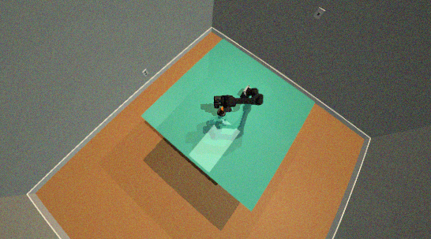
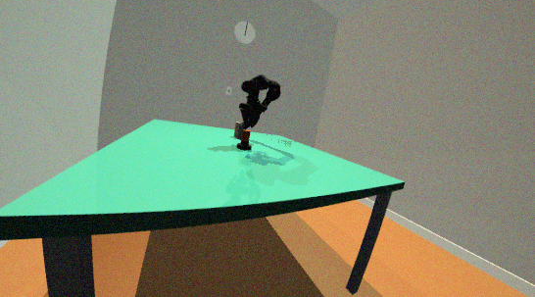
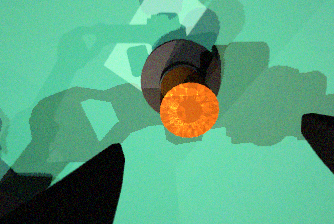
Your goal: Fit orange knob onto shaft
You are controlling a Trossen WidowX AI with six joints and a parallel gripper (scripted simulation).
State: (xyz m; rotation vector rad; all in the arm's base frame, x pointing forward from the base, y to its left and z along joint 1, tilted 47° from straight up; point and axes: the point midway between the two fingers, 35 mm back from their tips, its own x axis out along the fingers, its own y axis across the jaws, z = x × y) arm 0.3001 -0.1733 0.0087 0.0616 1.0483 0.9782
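The orange knob (image 1: pixel 222 108) (image 2: pixel 246 136) (image 3: pixel 189 110) stands upright over the round dark pedestal (image 2: pixel 244 147) (image 3: pixel 152 75), and its lower end appears to meet the pedestal's top in the exterior view. The silver shaft and the knob's hole are hidden, so the fit of their flat sides does not show. My gripper (image 3: pixel 208 137) is open and empty. In the wrist view its two dark fingertips stand wide apart, to the lower left and right of the knob, with green table between them and the knob. Neither finger touches it.
The green table (image 1: pixel 268 139) (image 2: pixel 147 182) (image 3: pixel 239 195) bears shadows of the arm and a bright patch of light. The black arm (image 1: pixel 241 100) (image 2: pixel 262 81) reaches over the table. A small pale upright block (image 2: pixel 238 129) shows just behind and left of the knob in the exterior view.
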